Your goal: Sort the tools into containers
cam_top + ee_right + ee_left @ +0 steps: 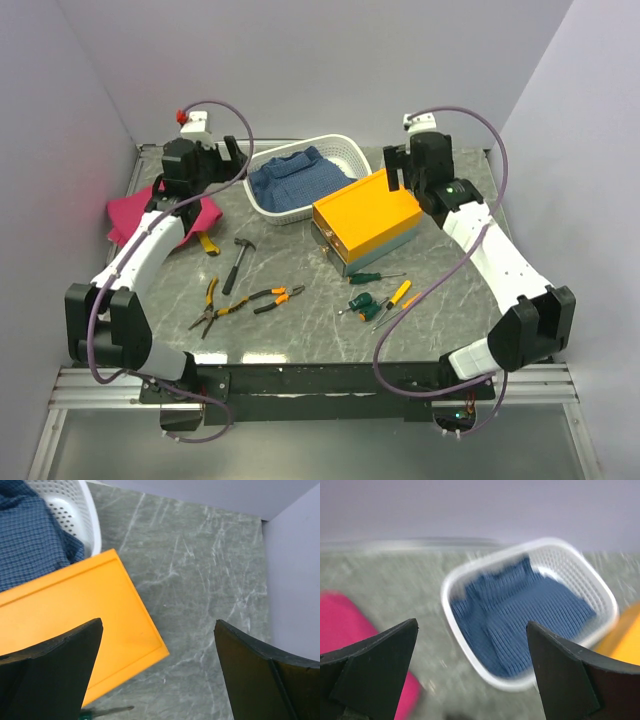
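The orange-yellow box (365,213) with a teal-grey base stands right of the table's middle; its lid also shows in the right wrist view (75,615). Tools lie in front of it: a hammer (238,263), two pliers (210,302) (262,299), and five screwdrivers (376,277) (360,303) (397,296). My left gripper (222,158) (472,625) is open and empty, held high at the back left. My right gripper (400,166) (157,622) is open and empty above the box's far right corner.
A white basket (345,152) holding a blue cloth (295,178) sits behind the box, also in the left wrist view (607,600). A pink cloth (135,215) lies at the left under my left arm, with a yellow-handled tool (208,243) beside it. Walls close three sides.
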Motion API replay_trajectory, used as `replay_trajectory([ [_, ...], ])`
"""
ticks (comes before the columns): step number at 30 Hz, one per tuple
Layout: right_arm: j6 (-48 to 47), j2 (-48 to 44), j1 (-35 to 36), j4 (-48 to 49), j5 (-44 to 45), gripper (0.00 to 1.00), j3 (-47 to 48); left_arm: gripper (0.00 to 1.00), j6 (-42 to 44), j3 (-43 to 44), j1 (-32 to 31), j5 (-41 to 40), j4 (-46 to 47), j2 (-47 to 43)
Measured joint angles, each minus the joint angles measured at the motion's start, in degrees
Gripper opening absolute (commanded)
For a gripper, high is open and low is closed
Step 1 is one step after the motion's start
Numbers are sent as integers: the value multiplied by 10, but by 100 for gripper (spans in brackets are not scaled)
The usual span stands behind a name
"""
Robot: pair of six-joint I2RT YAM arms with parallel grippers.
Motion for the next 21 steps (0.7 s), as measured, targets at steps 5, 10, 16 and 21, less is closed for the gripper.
replay_trajectory([
  [5,2,16,0,-21,-54,100,47,97,-90,0,1,64,-77,3],
  [10,30,33,0,-44,-123,97,81,98,-196,-5,4,115,-99,7],
  [16,77,33,-2,-71,-181,96,81,97,-258,-103,24,233,-64,2],
  [21,114,32,-12,-95,-209,92,79,96,-230,-95,26,310,-91,51],
])
